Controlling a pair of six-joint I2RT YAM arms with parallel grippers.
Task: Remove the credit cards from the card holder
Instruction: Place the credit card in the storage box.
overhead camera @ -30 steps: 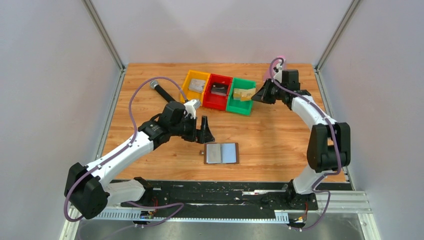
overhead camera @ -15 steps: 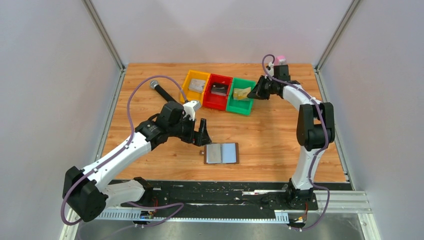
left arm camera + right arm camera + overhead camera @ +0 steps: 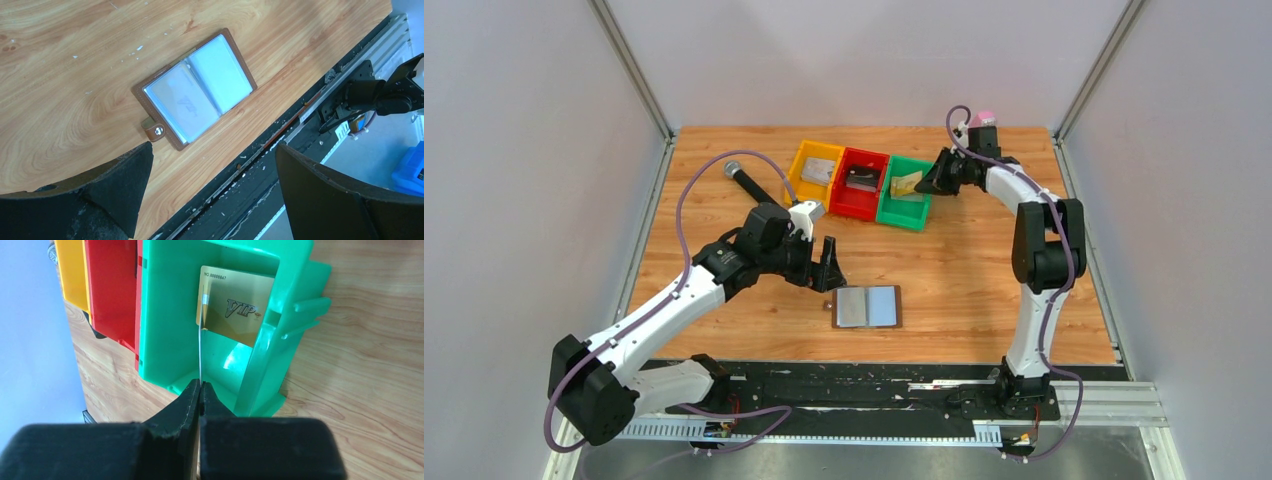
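The right jaws [image 3: 200, 385] are pressed together on a card [image 3: 200, 352], which the right wrist camera sees only edge-on as a thin pale line, so its face cannot be read. The card reaches forward over the inside of the green bin [image 3: 170, 315], and its far end meets the left edge of a gold card [image 3: 235, 310] that leans inside that bin with "VIP" printed on it. Whether the two cards touch cannot be told. The left jaws [image 3: 210, 200] stand wide apart and hold nothing. Only the two dark fingers [image 3: 100, 195] show, cut off at the bottom of the left wrist view. In the overhead view they hang over the tabletop [image 3: 964, 270] just beside the far left corner of the card holder [image 3: 867, 307], apart from it. The card holder lies open and flat near the front edge, between the two arms, brown rim up and both silvery panels showing. Glare on the right panel hides whether a card sits in it, though a card with "VIP" printed on it shows faintly through the left one. The yellow bin [image 3: 799, 183] and red bin [image 3: 854, 205] each hold something small, too small to name. The left arm partly covers a black stick [image 3: 749, 185].
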